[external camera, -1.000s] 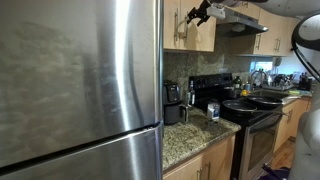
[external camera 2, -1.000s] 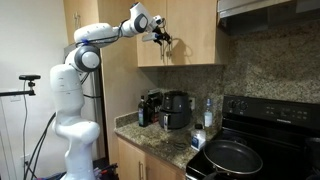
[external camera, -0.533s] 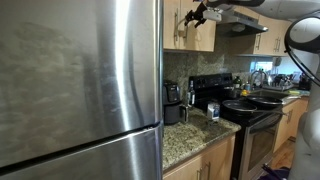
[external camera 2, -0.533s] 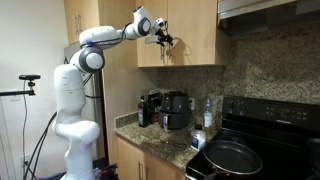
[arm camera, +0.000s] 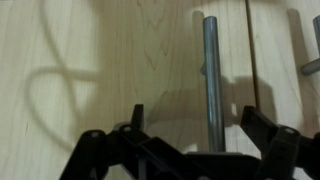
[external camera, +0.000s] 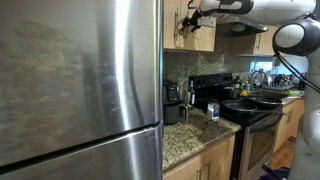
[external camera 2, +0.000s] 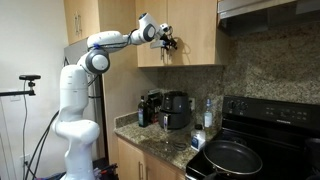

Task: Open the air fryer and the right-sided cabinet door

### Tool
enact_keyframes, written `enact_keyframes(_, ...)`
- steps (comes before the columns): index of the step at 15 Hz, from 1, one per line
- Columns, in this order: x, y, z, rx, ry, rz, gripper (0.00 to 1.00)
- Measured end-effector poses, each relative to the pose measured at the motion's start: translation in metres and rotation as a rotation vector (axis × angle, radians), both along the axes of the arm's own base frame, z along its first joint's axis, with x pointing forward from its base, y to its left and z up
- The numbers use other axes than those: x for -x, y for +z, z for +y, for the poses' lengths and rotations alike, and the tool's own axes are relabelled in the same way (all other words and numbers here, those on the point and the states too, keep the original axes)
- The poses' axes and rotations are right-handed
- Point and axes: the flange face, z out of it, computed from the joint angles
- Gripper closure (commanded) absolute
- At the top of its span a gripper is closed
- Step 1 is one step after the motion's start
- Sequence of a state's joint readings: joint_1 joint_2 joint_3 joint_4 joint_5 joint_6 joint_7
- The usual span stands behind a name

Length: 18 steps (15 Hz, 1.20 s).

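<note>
End effector (arm camera: 193, 125) spread astride bar handle (arm camera: 210, 60) of right-sided cabinet door (arm camera: 120, 60), handle's upper end hidden.

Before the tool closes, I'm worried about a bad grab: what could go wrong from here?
1. The handle sits off centre in the open tool, so closing may nudge or slip off it.
2. A second handle lies just across the seam; pulling the wrong door is possible.

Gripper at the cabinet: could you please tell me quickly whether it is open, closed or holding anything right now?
Gripper: open, with its fingers on either side of a silver bar handle, not clamped on it.
</note>
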<state>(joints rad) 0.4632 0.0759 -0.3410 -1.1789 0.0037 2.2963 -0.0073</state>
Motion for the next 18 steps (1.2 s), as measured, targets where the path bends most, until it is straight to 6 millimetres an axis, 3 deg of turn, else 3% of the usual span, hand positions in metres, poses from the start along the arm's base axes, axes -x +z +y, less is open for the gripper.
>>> enact_keyframes(8, 0.01, 0.011, 0.001, 0.053, 0.055, -0.025, 0.98)
enact_keyframes(14, 0.013, 0.012, 0.009, 0.016, 0.021, -0.017, 1.0)
enact_keyframes(18, 0.019, 0.011, 0.033, 0.036, -0.147, -0.034, 1.0)
